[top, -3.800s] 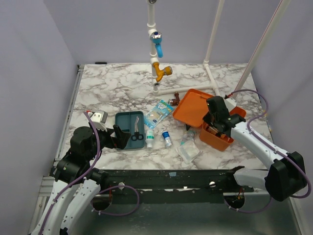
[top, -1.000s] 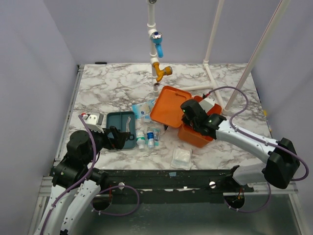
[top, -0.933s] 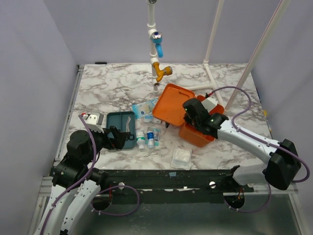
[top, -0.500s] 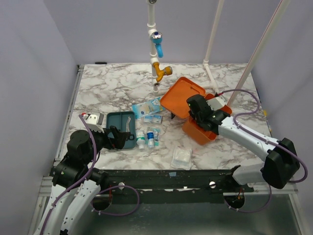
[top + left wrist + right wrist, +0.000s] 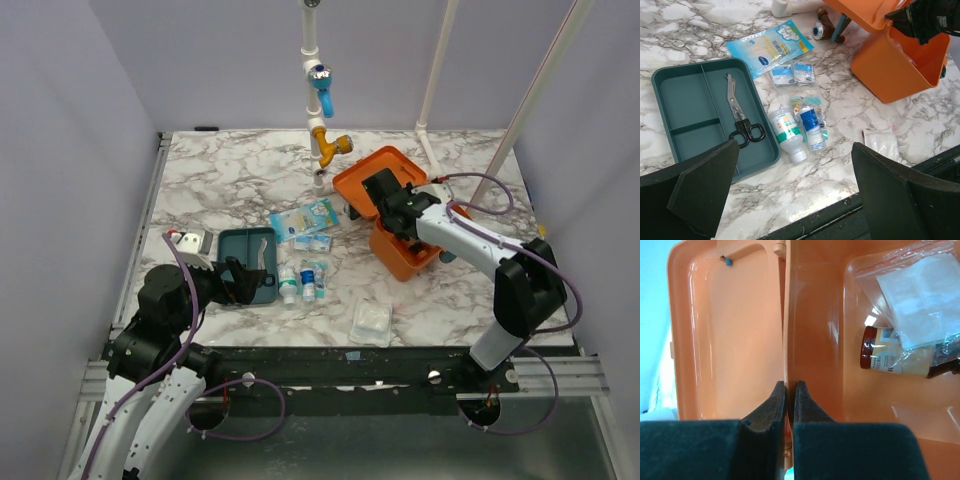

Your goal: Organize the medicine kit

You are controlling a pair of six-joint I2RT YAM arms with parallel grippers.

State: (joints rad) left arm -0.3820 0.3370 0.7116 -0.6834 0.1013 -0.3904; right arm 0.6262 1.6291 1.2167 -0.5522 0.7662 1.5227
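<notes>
A: Where is the medicine kit (image 5: 405, 255) sitting?

B: On the right half of the bench (image 5: 220, 170), toward the far side. Its lid is standing open on the far-left side. The box is lying at a slant to the bench's edges. Whether it is resting flat or tipping a little, I cannot tell.

A: Who is holding it?

B: The right pincer (image 5: 790, 386) is clenching the thin orange wall on the hinge side, with one finger toward the lid and the other inside the box. A brown-capped bottle (image 5: 890, 357) and a clear bag (image 5: 910, 295) of white pads are lying in the box near that grip.

A: And the left pincer (image 5: 794, 145)?

B: It is hanging released, spread wide and gripping nothing. It is hovering over the near left of the bench, by the teal tray (image 5: 680, 100) with the scissors (image 5: 740, 117) in it.

A: Which way is the kit lying from it?

B: To its right and farther out, well apart. The loose things are lying between them: small bottles (image 5: 787, 132), a blue packet (image 5: 771, 46) and a few sachets (image 5: 792, 74).

A: So which arm is nearer?

B: The right arm, since it is already gripping the kit. The left is nearer the loose supplies. I am judging that the coming move is turning on that gap. Either the box is coming leftward, or the left arm is carrying things rightward into it.
</notes>
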